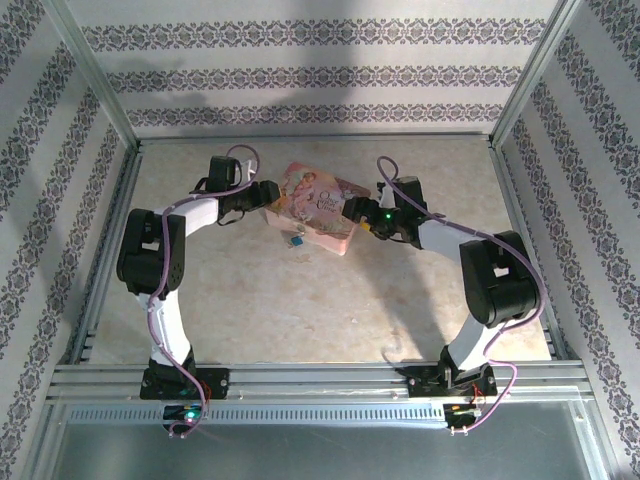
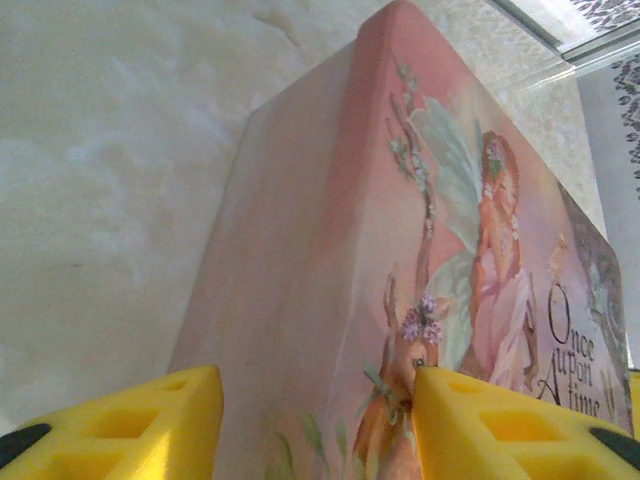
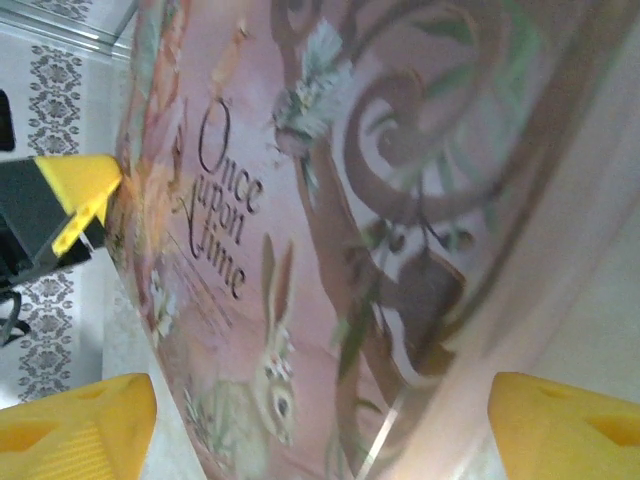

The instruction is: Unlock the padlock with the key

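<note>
The padlock (image 1: 297, 240), a tiny silvery and blue thing, lies on the table against the near side of a pink picture-printed tin box (image 1: 318, 205). The key is out of view. My left gripper (image 1: 262, 196) is at the box's left end. Its yellow fingers (image 2: 150, 425) straddle the edge between the box's side wall and the lid (image 2: 330, 300); one pad touches the lid, but I cannot tell whether the other presses the wall. My right gripper (image 1: 353, 210) stands open at the right end, with the box (image 3: 330, 250) between its fingers (image 3: 75, 430) and gaps on both sides.
The beige table (image 1: 300, 310) has an aluminium rail along each side and patterned walls beyond. The left gripper's yellow finger (image 3: 80, 185) shows past the far end of the box in the right wrist view.
</note>
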You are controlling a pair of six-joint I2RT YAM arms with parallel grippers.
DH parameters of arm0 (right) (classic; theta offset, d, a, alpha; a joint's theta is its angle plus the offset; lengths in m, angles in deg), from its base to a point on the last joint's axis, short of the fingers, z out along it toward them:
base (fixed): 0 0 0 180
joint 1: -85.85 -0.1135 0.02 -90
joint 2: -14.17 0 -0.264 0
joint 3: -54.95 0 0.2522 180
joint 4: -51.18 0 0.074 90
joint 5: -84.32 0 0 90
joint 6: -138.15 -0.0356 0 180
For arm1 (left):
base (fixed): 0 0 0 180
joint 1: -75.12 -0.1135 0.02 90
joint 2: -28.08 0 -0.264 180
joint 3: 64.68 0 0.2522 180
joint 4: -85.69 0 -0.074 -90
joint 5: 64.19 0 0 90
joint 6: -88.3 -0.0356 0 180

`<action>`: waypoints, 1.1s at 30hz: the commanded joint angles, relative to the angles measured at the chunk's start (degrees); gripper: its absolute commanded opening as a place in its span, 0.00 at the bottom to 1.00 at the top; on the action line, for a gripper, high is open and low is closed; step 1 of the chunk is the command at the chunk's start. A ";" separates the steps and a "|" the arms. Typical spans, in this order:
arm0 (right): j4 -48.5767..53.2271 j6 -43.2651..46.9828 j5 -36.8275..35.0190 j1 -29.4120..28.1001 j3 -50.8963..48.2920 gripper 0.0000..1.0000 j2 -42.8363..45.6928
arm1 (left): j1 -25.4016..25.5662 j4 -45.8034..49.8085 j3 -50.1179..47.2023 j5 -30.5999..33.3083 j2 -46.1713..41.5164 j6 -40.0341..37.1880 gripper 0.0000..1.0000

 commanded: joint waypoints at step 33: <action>3.78 13.37 -4.07 4.59 15.74 0.84 -5.91 | 11.83 -2.64 -24.99 15.41 -26.71 8.35 0.60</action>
